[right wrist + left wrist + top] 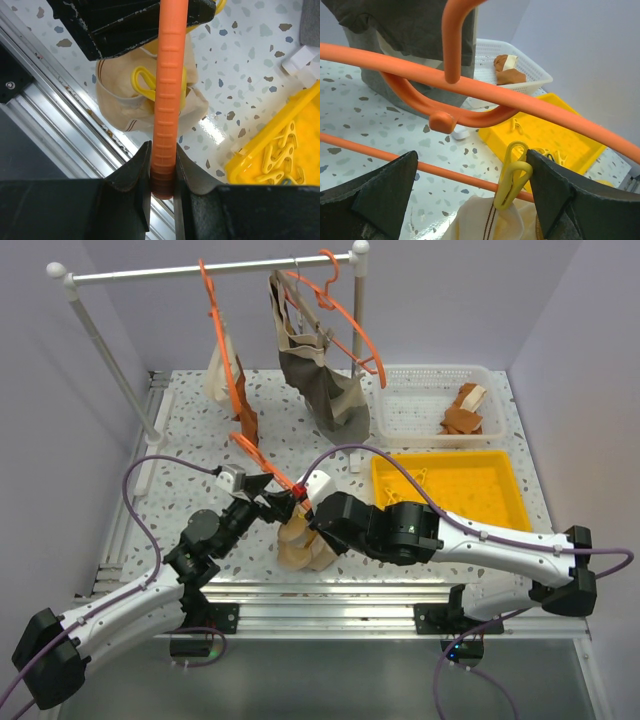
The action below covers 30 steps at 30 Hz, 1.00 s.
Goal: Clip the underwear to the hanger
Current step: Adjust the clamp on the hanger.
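Hanger bright orange; underwear pale cream; clip + tray yellow; table white w/ dark speckles.

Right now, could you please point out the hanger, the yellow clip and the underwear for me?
hanger (167,75): right wrist view, on its ribbed bar.
clip (510,187): left wrist view, on its lower body.
underwear (303,552): top view, on the middle of the bunched cloth.
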Motion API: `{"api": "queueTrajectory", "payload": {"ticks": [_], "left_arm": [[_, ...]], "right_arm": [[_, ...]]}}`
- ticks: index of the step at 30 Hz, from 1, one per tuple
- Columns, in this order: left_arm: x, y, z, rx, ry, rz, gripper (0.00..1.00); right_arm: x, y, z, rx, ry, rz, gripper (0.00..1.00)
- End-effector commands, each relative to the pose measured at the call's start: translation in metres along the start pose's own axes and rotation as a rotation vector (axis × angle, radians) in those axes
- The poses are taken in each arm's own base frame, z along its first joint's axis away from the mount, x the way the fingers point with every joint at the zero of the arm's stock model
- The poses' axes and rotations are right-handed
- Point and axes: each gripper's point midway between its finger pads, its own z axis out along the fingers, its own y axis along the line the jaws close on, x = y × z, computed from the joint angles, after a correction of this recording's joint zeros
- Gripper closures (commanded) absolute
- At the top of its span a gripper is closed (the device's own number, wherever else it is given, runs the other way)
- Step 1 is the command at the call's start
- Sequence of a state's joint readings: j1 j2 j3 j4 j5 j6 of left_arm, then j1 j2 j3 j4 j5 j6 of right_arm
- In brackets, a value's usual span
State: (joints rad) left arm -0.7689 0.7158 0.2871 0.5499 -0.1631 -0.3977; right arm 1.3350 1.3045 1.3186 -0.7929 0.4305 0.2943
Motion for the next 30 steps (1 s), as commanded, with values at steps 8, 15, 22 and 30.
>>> {"api": "queueTrajectory", "payload": {"ticks": [8,15,22,30], "left_arm": [[-0.016,0.028,0.001,-0.166,-0.043,0.077,0.07],[-0.022,0.043,0.004,-0.254,-0.059,0.115,0.06],[-0.029,0.063,0.008,-0.333,-0.084,0.128,0.05],[-0.042,0.094,0.007,-0.4,-0.121,0.118,0.05]], "right_arm": [[-0.025,-0.005,-0.019,-0.013,-0.119,0.051,1.0],[-0.024,-0.007,-0.026,-0.028,-0.138,0.07,1.0],[-0.018,-0.004,-0.026,-0.05,-0.13,0.07,1.0],[-0.017,-0.008,-0.031,-0.051,-0.145,0.079,1.0]]}}
